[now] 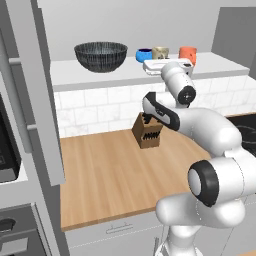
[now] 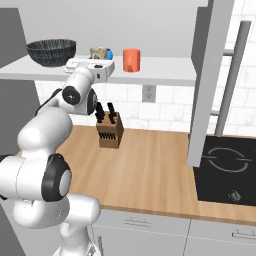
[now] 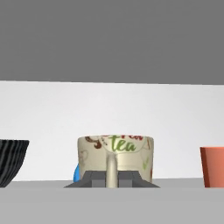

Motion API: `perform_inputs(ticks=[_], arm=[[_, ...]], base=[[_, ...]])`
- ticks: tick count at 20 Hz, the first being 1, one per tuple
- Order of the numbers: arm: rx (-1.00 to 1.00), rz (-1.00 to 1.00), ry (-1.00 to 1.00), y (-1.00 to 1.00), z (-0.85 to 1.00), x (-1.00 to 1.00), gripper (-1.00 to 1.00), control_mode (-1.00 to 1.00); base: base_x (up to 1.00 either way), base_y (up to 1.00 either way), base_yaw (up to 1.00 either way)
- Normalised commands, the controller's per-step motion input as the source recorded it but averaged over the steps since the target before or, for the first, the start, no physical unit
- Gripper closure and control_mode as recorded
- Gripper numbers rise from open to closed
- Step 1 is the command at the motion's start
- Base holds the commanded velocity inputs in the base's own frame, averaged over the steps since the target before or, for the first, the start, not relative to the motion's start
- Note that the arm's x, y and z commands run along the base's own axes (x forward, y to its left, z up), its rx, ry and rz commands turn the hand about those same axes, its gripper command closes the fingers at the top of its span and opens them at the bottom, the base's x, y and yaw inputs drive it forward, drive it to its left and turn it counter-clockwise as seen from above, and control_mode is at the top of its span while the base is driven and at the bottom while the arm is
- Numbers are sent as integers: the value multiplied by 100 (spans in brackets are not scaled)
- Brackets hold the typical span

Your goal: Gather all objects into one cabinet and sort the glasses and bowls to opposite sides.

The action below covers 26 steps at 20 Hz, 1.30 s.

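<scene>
Gripper point(image 3: 112, 178) seemingly around beige mug's point(image 3: 116, 159) handle; three cups, one bowl point(image 3: 12, 161).

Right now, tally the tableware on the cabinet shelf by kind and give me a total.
Bowls: 1, the dark grey bowl.
Handled cups: 3, the blue cup, the beige mug and the orange mug.
Total: 4.

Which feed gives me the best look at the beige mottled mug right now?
The hand view: the beige mottled mug sits dead centre, handle toward the camera, "tea" print readable. In the left base view and right base view it is small, with the robot's hand hiding its lower part.
</scene>
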Motion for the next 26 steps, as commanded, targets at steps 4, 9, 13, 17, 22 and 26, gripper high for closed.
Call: perform_inputs(ticks=[4,9,13,17,22,26], arm=[[0,0,0,0,0,0,100,-100],[0,0,0,0,0,0,100,-100],[0,0,0,0,0,0,-100,-100],[0,0,0,0,0,0,-100,-100],[0,0,1,-7,0,-21,-100,-100],[2,0,-3,-37,3,-100,-100,-100]], base=[[0,0,0],[0,0,0],[0,0,0],[0,0,0],[0,0,0],[0,0,0]])
